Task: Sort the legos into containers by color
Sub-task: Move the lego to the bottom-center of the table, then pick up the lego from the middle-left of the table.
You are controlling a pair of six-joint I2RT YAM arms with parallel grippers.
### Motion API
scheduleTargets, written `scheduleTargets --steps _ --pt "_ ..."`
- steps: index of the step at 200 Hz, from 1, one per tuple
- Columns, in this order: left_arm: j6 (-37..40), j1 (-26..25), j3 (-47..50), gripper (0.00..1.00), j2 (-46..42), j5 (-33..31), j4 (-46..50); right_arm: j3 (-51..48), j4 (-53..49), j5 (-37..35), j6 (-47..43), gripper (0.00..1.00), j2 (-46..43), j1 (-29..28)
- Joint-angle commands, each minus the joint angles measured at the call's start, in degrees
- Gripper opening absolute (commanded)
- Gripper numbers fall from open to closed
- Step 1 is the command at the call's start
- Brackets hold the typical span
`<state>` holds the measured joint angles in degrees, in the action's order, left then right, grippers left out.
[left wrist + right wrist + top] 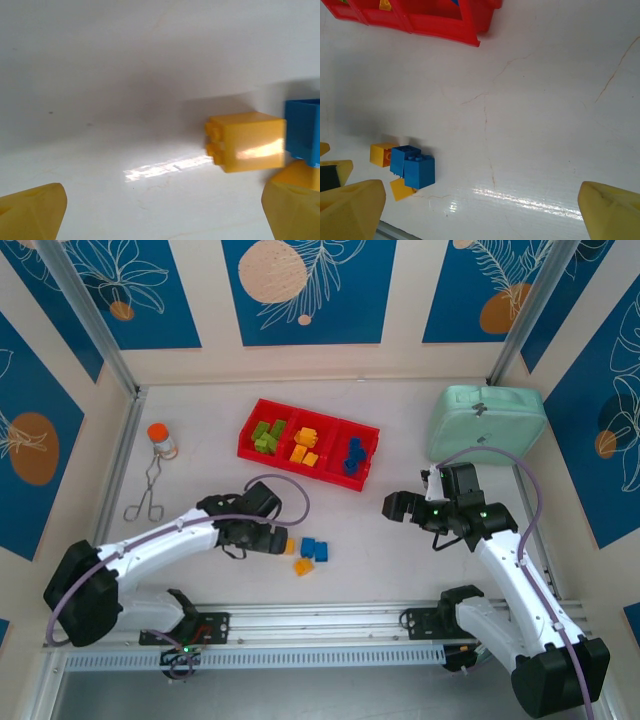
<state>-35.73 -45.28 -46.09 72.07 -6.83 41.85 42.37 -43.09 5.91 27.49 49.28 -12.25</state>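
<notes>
Most bricks (300, 445) lie sorted in the red tray (330, 476), far centre. Seemingly four loose bricks (308, 552), blue and yellow, remain on the near bench (400, 570). Left jaws gape empty beside them; right jaws gape empty, further right.

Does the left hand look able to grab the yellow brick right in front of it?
Probably yes: the left hand is open, and bare table leads to the yellow brick, though a blue brick sits close beside it.
</notes>
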Motion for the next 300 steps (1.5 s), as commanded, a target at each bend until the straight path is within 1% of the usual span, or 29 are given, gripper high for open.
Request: scheduleTargets --steps 1,14,45,90,106,125,150,161,188,217,234,254,277,300 --pt "-2.89 -0.39 1.6 1.0 -1.59 7.34 -4.32 -0.19 0.03 -0.11 0.24 0.99 -0.61 -0.39" --pt "-2.86 -0.82 1.3 1.0 -0.11 9.14 -5.65 -0.18 0.06 -0.07 0.21 0.99 -0.5 -0.32" --pt "-2.29 -1.79 -0.7 1.0 4.87 9.14 -5.74 -0.16 -0.01 -0.11 0.22 0.99 -0.82 -0.41" --pt "-1.85 -1.84 -2.5 0.98 11.54 8.63 -6.91 -0.09 0.09 -0.15 0.02 0.99 -0.77 -0.48" --pt "-1.37 -1.84 -2.52 0.91 13.58 9.64 -8.13 -0.09 0.09 -0.2 -0.04 0.99 -0.68 -0.47" --pt "-1.37 -1.85 -2.52 0.81 15.01 8.41 -8.23 -0.01 0.08 -0.29 -0.12 0.99 -0.72 -0.48" --pt "-0.62 -1.26 -3.02 0.75 16.53 6.04 -7.19 -0.18 0.18 -0.42 -0.15 0.99 -0.66 -0.43" --pt "-0.17 -0.7 -3.22 0.72 17.25 5.54 -7.09 -0.14 0.2 -0.46 -0.12 0.99 -0.59 -0.45" --pt "0.55 0.51 -3.53 0.62 19.29 5.73 -8.36 -0.26 0.39 -0.46 -0.11 0.99 -0.5 -0.45" --pt "0.89 0.66 -3.76 0.5 20.3 6.92 -10.18 -0.25 0.45 -0.64 -0.08 0.99 -0.41 -0.41" --pt "1.11 0.67 -3.92 0.47 19.99 6.84 -10.25 -0.36 0.58 -0.73 -0.11 0.99 -0.35 -0.45" --pt "1.96 0.66 -4.87 0.42 19.08 6.18 -8.37 -0.4 0.65 -0.69 -0.16 0.99 0.16 -0.24" --pt "4.09 0.79 -8.16 0.42 17.0 3.48 -4.38 -0.45 0.64 -0.81 -0.14 0.99 0.39 -0.07" --pt "8.17 2.93 -14.49 0.42 16.67 0.75 0.25 -0.42 0.64 0.01 -0.06 0.99 0.72 0.31"
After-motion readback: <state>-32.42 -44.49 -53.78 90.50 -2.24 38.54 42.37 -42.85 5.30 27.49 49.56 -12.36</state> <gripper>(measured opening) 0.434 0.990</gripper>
